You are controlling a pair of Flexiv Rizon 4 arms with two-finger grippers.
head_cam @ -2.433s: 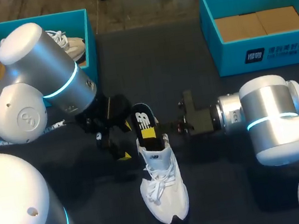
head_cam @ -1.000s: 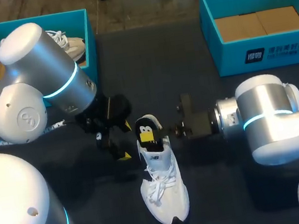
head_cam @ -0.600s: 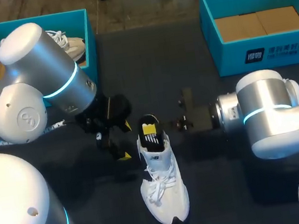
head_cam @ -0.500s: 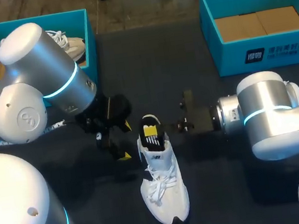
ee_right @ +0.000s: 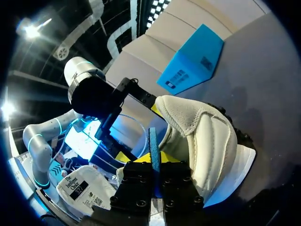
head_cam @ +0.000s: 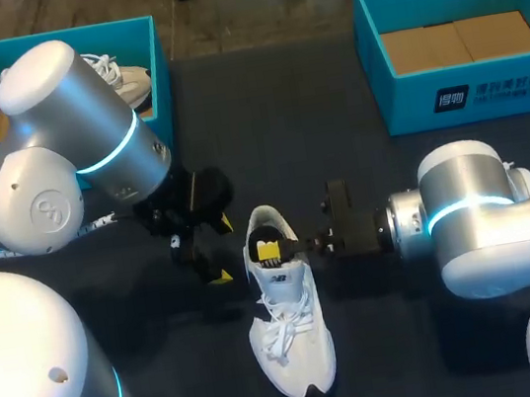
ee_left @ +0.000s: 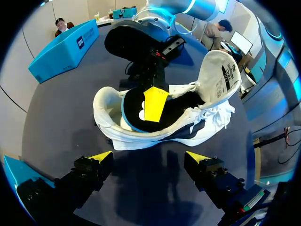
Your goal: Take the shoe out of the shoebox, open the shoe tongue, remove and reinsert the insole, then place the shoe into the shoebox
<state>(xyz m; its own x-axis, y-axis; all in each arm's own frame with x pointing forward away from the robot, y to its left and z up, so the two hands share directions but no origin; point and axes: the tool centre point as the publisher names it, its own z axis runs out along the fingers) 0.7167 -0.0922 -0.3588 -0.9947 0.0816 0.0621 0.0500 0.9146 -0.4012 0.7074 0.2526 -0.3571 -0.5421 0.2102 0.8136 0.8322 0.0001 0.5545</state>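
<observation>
shoe [head_cam: 285,315]: long axis 12–6 on the counter [head_cam: 331,109], heel at 12
insole [head_cam: 266,235]: in the heel opening, pinched by right gripper [head_cam: 283,249] reaching in from 3
left gripper [ee_left: 148,157]: wide, empty, at 9

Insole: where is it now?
Head view, mid-table: the insole is partly inside the heel end of the shoe, pinched by the right claw.
</observation>
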